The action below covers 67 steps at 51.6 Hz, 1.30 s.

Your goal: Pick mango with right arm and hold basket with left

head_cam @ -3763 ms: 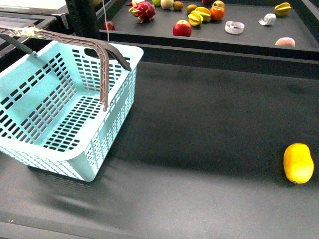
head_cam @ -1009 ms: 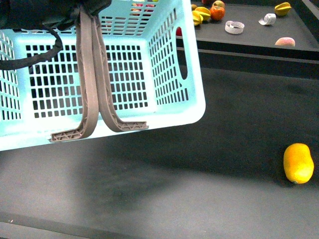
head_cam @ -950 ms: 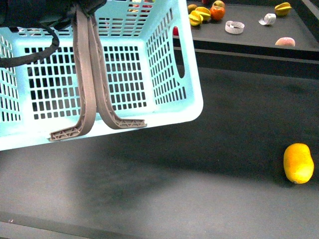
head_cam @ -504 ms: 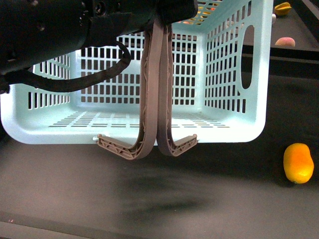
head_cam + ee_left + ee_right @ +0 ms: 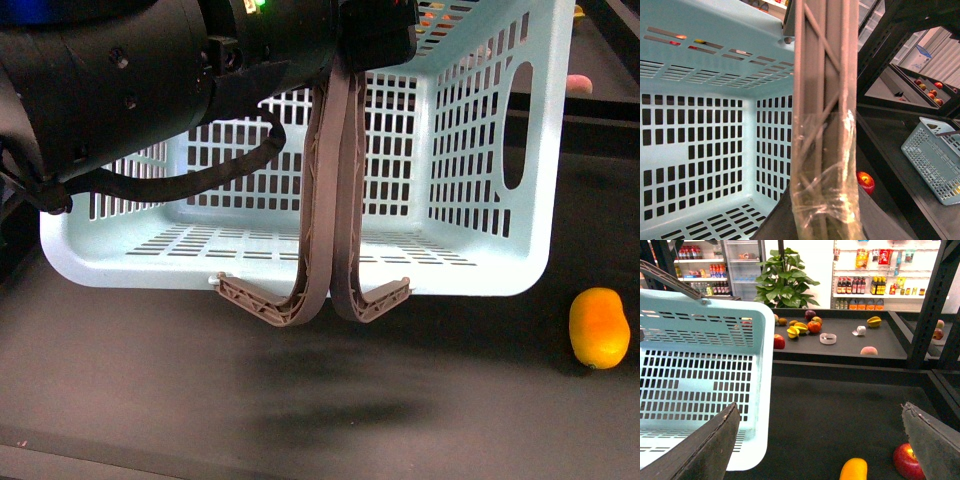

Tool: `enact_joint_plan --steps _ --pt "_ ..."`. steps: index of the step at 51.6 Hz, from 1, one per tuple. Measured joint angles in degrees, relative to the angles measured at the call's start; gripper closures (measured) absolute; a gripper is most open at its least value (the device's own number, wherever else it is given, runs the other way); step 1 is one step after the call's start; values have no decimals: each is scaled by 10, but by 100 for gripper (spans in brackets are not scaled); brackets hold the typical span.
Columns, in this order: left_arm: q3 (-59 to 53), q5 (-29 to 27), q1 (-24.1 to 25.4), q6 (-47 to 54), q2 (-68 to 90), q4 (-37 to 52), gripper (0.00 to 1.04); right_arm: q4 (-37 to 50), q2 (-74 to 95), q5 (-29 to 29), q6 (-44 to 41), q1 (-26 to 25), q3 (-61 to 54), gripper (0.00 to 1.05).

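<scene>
Two handles (image 5: 330, 200), pressed together, hang the basket (image 5: 480, 200) from your left gripper (image 5: 365, 35), which is clamped on them, clear of the table (image 5: 150, 400). Your right gripper (image 5: 820, 410) stands wide, holding nothing. Your mango (image 5: 599, 328) lies on the table to the basket's right, apart from it, long axis running nearly straight away from the robot.

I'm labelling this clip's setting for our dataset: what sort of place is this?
Probably a supermarket, or a mock-up of one: stocked shelves of bottles, loose fruit on a display counter, and a light-blue shopping basket.
</scene>
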Motion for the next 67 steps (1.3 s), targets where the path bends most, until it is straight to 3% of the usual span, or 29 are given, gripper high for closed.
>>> enact_joint_plan --steps 41,44,47,58,67 --pt "2 -11 -5 14 0 -17 96 0 0 0 0 0 0 8" --pt "2 -11 -5 14 0 -17 96 8 7 33 -10 2 0 8" --pt "2 -11 -5 14 0 -17 96 31 31 40 -16 -9 0 8" --pt "2 -12 -5 14 0 -17 96 180 214 -24 -26 -96 1 8" --pt "2 -11 -5 14 0 -17 96 417 540 -55 -47 -156 56 8"
